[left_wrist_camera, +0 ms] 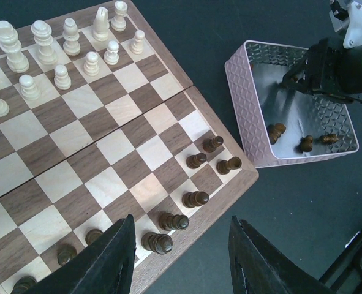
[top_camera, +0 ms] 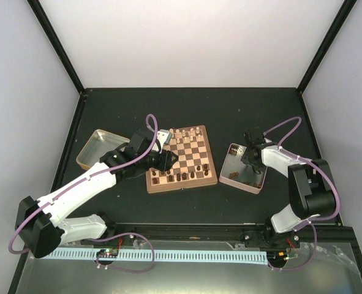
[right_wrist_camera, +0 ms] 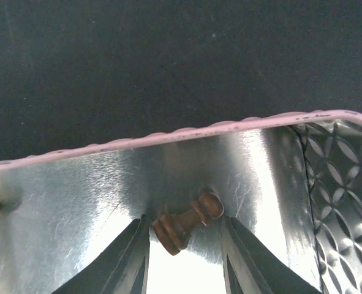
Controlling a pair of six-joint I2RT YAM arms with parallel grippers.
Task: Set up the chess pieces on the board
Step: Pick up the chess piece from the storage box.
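The right hand (right_wrist_camera: 184, 248), fingers apart, straddles a dark pawn (right_wrist_camera: 185, 223) lying in the pink tray (right_wrist_camera: 168, 138); best to close squarely across its stem.

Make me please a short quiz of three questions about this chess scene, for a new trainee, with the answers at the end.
1. True or false: the right gripper is shut on the dark pawn in the pink tray.
2. The left gripper is: A) open over the board, holding nothing; B) shut on a pawn; C) inside the tray.
3. In the top view, what colour are the pieces standing on the board's far rows?

Key: 1 false: its jaws are open on either side of the pawn, which lies on its side. 2 A. 3 cream.
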